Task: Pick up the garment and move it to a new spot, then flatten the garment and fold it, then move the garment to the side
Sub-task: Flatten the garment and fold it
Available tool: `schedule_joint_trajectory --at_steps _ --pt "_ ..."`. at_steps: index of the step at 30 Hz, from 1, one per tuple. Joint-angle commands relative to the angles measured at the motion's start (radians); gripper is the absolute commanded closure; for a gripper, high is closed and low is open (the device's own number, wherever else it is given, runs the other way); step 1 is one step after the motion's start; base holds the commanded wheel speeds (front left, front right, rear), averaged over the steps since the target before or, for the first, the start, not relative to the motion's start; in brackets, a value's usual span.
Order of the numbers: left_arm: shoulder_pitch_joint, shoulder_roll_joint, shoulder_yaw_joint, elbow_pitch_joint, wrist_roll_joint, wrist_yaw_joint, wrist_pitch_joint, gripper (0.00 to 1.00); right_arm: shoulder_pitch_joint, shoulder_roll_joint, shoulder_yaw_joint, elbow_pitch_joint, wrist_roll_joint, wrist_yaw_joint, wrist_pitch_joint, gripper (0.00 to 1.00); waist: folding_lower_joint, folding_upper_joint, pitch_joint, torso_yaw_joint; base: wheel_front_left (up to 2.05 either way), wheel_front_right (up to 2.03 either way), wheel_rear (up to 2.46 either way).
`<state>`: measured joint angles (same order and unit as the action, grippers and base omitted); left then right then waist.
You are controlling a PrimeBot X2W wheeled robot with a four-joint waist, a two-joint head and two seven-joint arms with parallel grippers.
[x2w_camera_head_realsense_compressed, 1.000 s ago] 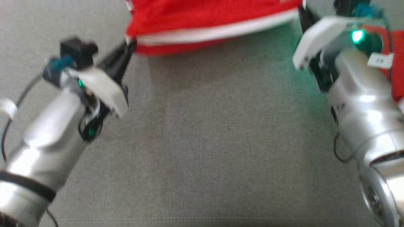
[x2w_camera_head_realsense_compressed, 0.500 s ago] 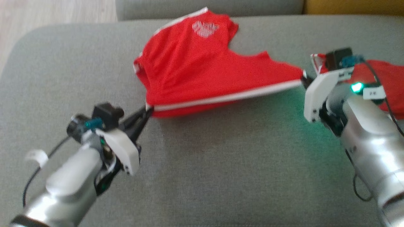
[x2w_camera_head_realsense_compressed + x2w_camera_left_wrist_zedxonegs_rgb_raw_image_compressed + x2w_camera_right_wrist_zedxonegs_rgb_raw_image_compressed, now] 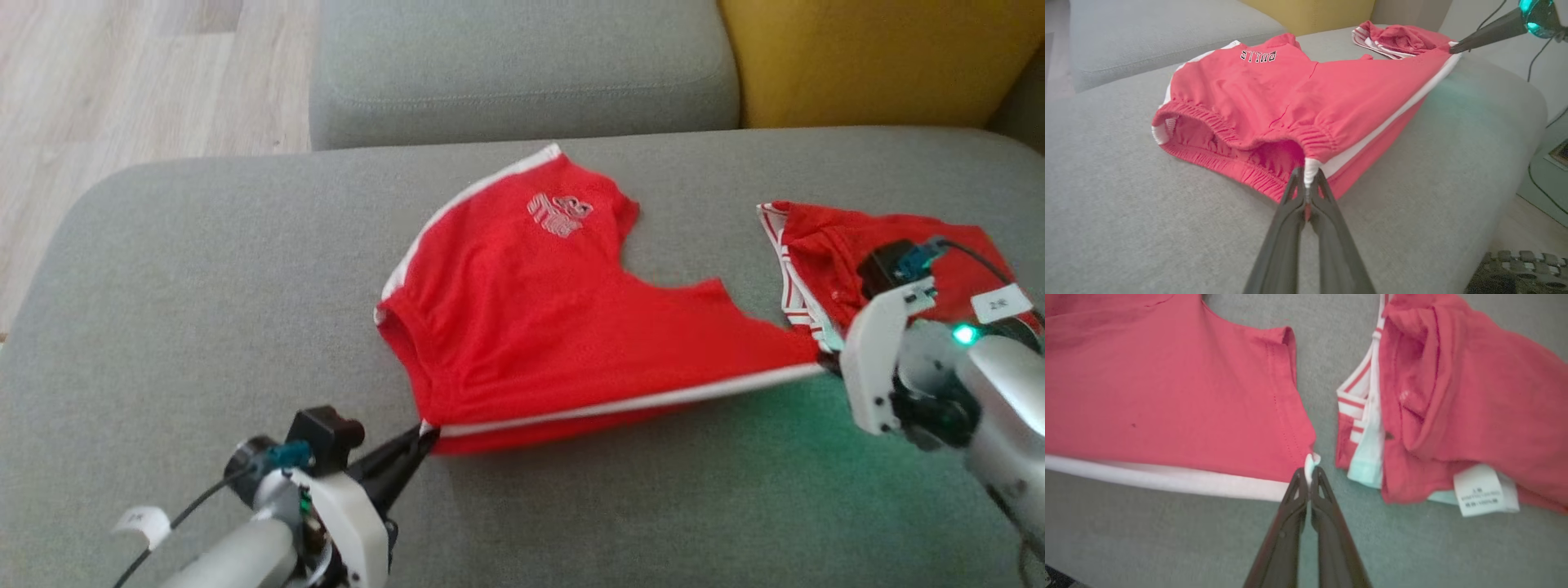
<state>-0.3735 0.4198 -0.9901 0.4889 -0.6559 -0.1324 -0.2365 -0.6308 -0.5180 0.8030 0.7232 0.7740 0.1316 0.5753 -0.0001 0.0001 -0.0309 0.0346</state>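
Crumpled red garment (image 3: 824, 241) just beside shorts (image 3: 555, 327)

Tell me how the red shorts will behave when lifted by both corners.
Probably floppy: the red shorts lie softly wrinkled, so the middle should droop between left gripper and right gripper. Likely light: fingertip pinches alone hold the striped edge taut. The gaping waistband may bunch.

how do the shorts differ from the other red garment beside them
The shorts are spread out; the other garment is bunched up. The left pincer and right pincer hold the shorts' corners; no pincer holds the other garment. The shorts show a logo; the other garment a white label. Both are red with white trim.
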Motion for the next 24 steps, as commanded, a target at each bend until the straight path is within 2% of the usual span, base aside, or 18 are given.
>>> schedule_joint_trajectory --at_steps 1,2,8,15,18,24 --pt "-0.023 0.056 0.041 -0.036 -0.021 0.002 0.011 1.00 0.003 -0.069 0.008 -0.054 0.023 -0.001 0.041 1.00 0.0001 -0.0001 -0.008 -0.002 0.00 0.00 0.00" --pt "-0.023 0.056 0.041 -0.036 -0.021 0.002 0.011 1.00 0.003 -0.069 0.008 -0.054 0.023 -0.001 0.041 1.00 0.0001 -0.0001 -0.008 -0.002 0.00 0.00 0.00" --pt "0.037 0.101 0.018 -0.149 -0.051 0.003 0.071 1.00 0.058 -0.170 0.007 -0.159 0.082 -0.001 0.169 1.00 0.0001 -0.0001 -0.024 0.008 0.00 0.00 0.00" --pt "0.076 0.152 -0.031 -0.294 -0.088 0.002 0.153 1.00 0.130 -0.246 -0.040 -0.251 0.132 -0.001 0.304 1.00 0.0001 -0.0001 -0.035 0.022 0.00 0.00 0.00" --pt "0.079 0.169 -0.032 -0.337 -0.100 0.003 0.169 1.00 0.147 -0.258 -0.078 -0.288 0.127 -0.001 0.330 1.00 0.0001 -0.0001 -0.034 0.027 0.00 0.00 0.00" --pt "0.042 0.174 0.022 -0.381 -0.122 0.043 0.155 1.00 0.123 -0.220 -0.187 -0.359 0.061 -0.001 0.292 1.00 0.0001 -0.0001 -0.011 0.049 0.00 0.00 0.00"
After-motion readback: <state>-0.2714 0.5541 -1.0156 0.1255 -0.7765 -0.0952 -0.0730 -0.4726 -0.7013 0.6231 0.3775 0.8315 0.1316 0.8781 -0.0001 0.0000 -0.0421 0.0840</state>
